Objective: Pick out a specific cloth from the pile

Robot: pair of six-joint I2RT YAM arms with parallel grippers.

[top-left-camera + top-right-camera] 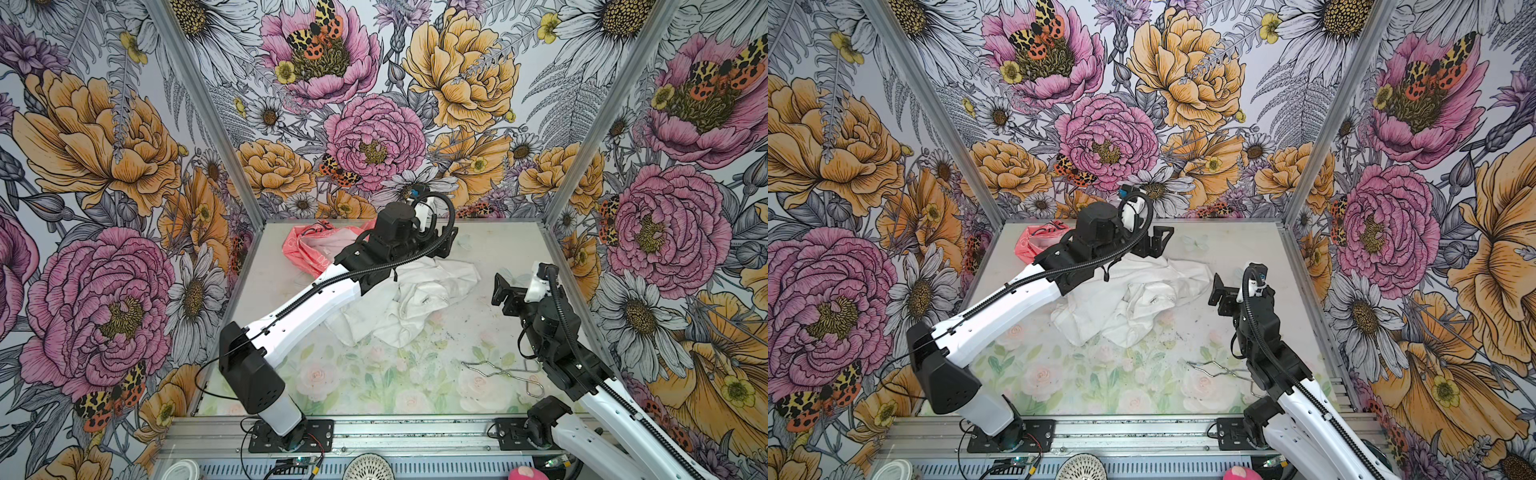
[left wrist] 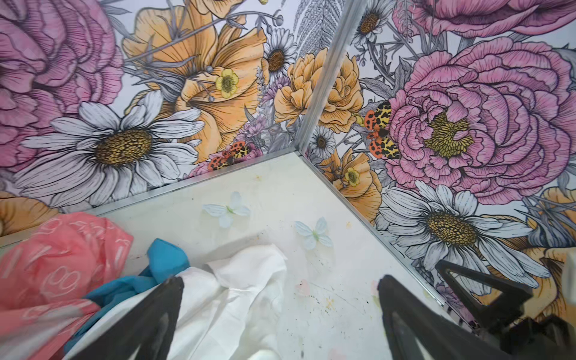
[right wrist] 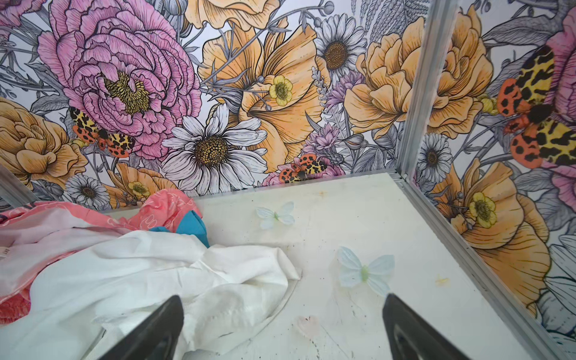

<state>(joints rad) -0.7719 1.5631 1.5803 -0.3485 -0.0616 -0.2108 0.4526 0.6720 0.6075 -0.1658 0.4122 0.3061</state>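
- Top views, front right: we list a bent metal wire piece (image 1: pixel 494 370) lying flat on the table (image 1: pixel 353 386), well apart from all fabric.
- Right gripper (image 1: pixel 505 291): we log it hanging just right of the fabric and touching nothing. In the right wrist view its fingers (image 3: pixel 162 318) stand wide apart, empty.
- White cloth (image 1: pixel 419 299): we enter it as crumpled at mid-table between the two arms. It is nearer to us than the other fabric and lies loose on the surface.
- Left gripper (image 1: pixel 1156 243): we place it over the white cloth's far edge. In the left wrist view its fingers (image 2: pixel 168 290) are splayed wide, with the fabric below them ungripped.
- Pile (image 1: pixel 316 249): we note it at the far left of the table. The white cloth's far edge lies against it.
- Blue cloth (image 2: pixel 165 258): we count one small fold, touching the white cloth on one side and the coral-pink on the other.
- Coral-pink cloth (image 1: pixel 299 245): we record pale print and white lining, bunched near the back wall.
- Butterfly shapes (image 2: pixel 227 208): we count two, pale blue, flat on the table beyond the white cloth.
- Floral wall (image 1: pixel 374 124): we list it behind everything.
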